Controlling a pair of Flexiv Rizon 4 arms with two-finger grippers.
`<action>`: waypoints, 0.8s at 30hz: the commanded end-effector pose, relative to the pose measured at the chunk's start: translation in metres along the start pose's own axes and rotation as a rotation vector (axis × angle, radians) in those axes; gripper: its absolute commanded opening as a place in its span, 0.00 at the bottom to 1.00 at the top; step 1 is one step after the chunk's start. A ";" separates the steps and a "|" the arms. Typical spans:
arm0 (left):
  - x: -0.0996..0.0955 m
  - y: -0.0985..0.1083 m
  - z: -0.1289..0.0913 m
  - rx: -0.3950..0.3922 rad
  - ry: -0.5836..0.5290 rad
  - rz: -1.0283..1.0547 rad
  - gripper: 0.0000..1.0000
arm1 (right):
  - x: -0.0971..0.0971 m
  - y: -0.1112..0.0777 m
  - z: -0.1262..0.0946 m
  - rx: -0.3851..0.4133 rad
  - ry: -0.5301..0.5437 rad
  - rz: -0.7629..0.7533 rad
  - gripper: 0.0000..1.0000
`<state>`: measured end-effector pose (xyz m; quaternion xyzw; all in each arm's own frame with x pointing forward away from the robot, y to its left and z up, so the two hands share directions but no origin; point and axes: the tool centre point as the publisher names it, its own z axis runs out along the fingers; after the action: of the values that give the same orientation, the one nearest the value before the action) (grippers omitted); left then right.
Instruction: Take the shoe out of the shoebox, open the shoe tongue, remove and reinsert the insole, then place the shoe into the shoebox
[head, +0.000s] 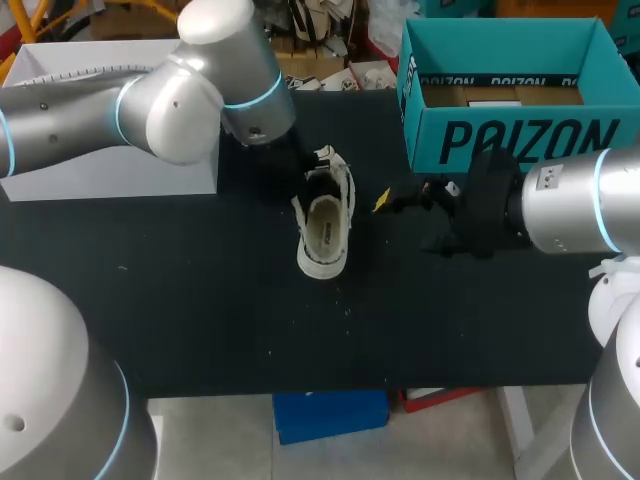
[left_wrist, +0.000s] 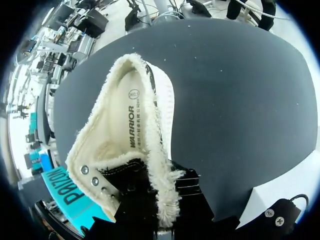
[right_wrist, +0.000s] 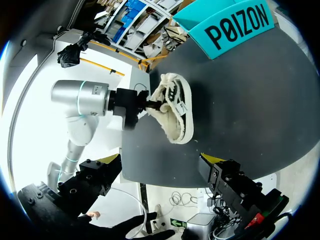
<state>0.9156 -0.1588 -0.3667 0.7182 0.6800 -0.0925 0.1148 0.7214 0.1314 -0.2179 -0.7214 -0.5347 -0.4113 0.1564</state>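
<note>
A cream shoe (head: 326, 228) with fleece lining and black trim stands on the black table (head: 200, 300), heel toward the front edge. Its insole (left_wrist: 131, 125) lies inside the fleece collar. My left gripper (head: 298, 165) is at the shoe's lace end, shut on the black tongue (left_wrist: 135, 185); the right wrist view shows this grip (right_wrist: 154, 104) too. My right gripper (head: 395, 203) hovers just right of the shoe, wide open and holding nothing, the shoe (right_wrist: 176, 111) ahead of its yellow fingertips (right_wrist: 212, 160). The teal shoebox (head: 515, 140) stands open at the back right.
A white box (head: 110, 160) sits at the back left under my left arm. Inside the teal shoebox a brown cardboard bottom (head: 500, 95) shows. The table's front edge (head: 330, 388) runs below the shoe.
</note>
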 end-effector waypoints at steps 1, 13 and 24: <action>-0.003 -0.004 -0.041 -0.019 0.008 -0.023 0.00 | 0.001 -0.001 0.000 -0.002 -0.003 0.000 1.00; -0.021 0.007 -0.125 -0.051 0.005 -0.341 0.00 | 0.001 -0.001 0.000 -0.002 -0.003 0.000 1.00; -0.019 0.011 -0.176 -0.159 -0.005 -0.742 0.00 | 0.001 -0.001 0.000 -0.002 -0.003 0.000 1.00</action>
<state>0.9338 -0.1330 -0.2181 0.4722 0.8670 -0.0958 0.1270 0.7214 0.1314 -0.2179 -0.7215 -0.5347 -0.4113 0.1563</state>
